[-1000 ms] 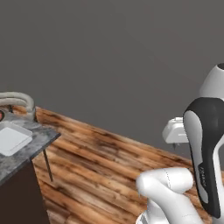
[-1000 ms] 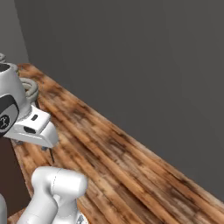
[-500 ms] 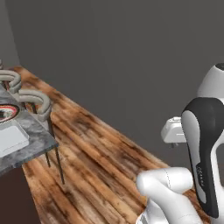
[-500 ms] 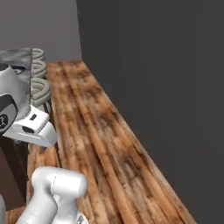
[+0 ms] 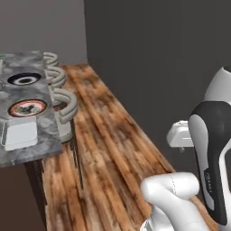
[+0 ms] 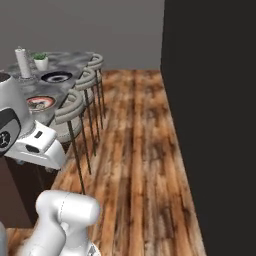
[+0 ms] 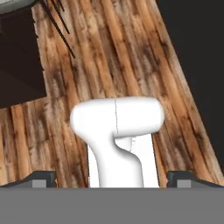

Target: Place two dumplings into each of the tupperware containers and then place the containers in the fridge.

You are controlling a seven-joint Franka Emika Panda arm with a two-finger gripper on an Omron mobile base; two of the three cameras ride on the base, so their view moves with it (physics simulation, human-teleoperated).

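Whole scene swung round with the base rather than things shifting: stone-topped counter (image 5: 31, 151) now reaching well into the left base view, with a row of bar stools beside it, where half a second back the counter's corner, the tub and some stools already showed.

Gripper (image 7: 112, 179) pointing down at the wooden floor (image 7: 109, 57), fingertips (image 7: 43, 178) spread as wide as they go, nothing held between them.

Translucent white tupperware container (image 5: 20, 134) sitting on the counter near its front end, just in front of a red-rimmed plate (image 5: 28, 108); beyond that, apart from it, a dark plate (image 5: 25, 79). Too small to tell whether dumplings lie on either plate or in the tub.

Counted: one container made out, two round plates (image 6: 41, 102) (image 6: 56, 77), three stools (image 6: 70, 107) (image 6: 86, 77) (image 6: 96, 60) along the counter's floor side, one potted plant (image 6: 41, 61) and one pale upright cylinder (image 6: 22, 61) at the far end.

Likely trouble from here: clipping the nearest stool or the counter's corner if the base drives closer on this line, both being just beside the arm in the right base view. Also, reaching from this far off, with the hand aimed at the floor, would probably mean a long awkward swing and a poor grasp on something as small as a dumpling. Mistaking a round plate for a tub is another risk at this range.
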